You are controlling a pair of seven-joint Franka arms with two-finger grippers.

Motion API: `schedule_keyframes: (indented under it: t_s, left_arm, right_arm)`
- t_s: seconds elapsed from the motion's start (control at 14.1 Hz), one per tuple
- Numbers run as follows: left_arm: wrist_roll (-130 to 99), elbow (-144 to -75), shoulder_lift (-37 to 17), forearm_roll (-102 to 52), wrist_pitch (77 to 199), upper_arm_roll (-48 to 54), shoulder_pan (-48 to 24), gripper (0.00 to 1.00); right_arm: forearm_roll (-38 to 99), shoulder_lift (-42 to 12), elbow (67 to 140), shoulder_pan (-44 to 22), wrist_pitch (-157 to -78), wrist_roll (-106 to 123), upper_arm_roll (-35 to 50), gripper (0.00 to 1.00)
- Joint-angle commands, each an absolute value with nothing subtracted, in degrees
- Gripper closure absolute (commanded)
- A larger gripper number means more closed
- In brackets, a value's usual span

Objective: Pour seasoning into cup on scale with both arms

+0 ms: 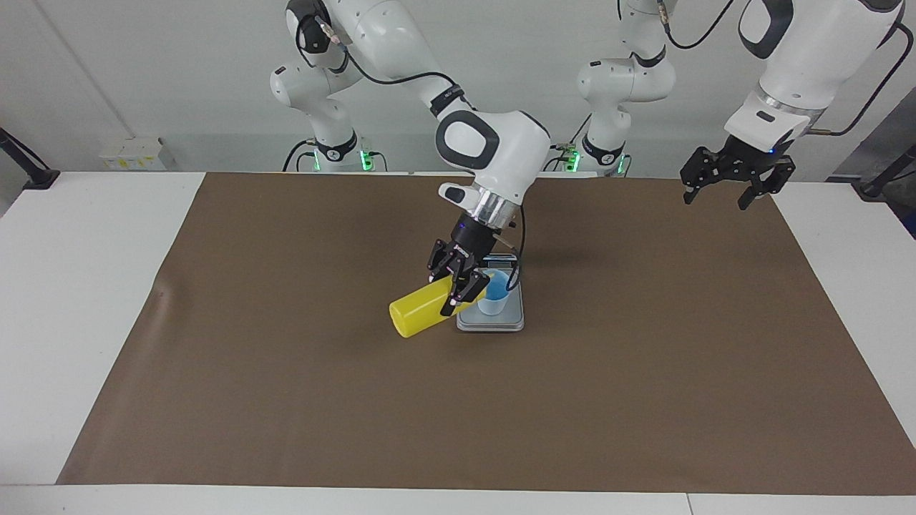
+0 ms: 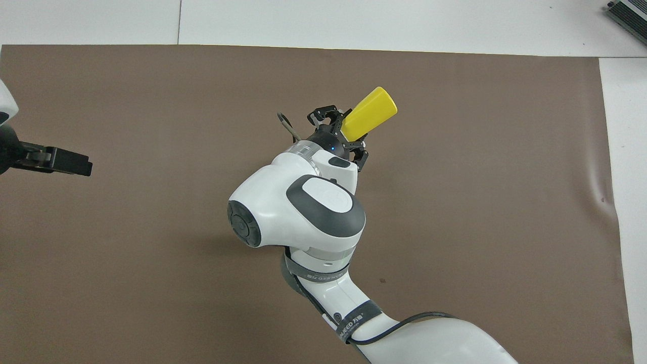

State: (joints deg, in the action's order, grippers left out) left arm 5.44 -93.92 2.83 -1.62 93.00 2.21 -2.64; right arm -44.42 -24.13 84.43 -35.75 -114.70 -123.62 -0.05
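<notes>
My right gripper (image 1: 458, 287) is shut on the seasoning (image 1: 418, 313), a yellow squeeze bottle. It holds the bottle near the nozzle end, tilted almost flat, with the nozzle end beside the rim of the cup (image 1: 495, 298). The pale-blue cup stands on the silver-grey scale (image 1: 503, 322) in the middle of the mat. In the overhead view the seasoning (image 2: 371, 112) sticks out past the right gripper (image 2: 339, 135), and the arm hides cup and scale. My left gripper (image 1: 715, 199) waits open and raised over the mat's corner at the left arm's end, also seen as the left gripper (image 2: 71, 164).
A brown mat (image 1: 286, 400) covers most of the white table (image 1: 71, 286). A grey device (image 2: 629, 15) lies at the table's corner farthest from the robots, at the right arm's end. A small white box (image 1: 132, 154) sits by the wall near the right arm's base.
</notes>
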Motion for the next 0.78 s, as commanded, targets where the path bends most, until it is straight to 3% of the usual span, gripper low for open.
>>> schedule_keyframes:
  t_s: [0.0,0.28,0.71]
  left_arm:
    - [5.5,-95.8,4.2,-2.3,94.2,2.5,-2.0,0.00]
    - [5.5,-95.8,4.2,-2.3,94.2,2.5,-2.0,0.00]
    - [5.5,-95.8,4.2,-2.3,94.2,2.5,-2.0,0.00]
  right_arm:
    - [-36.0,-19.3,86.0,-31.4,-116.4,-123.8,0.5,1.00]
    - [-21.6,-15.7,88.4,-25.9,-116.4,-123.3,0.5,1.00]
    - [-0.4,-15.6,89.3,-16.4,-116.4,-117.6,0.5,1.00]
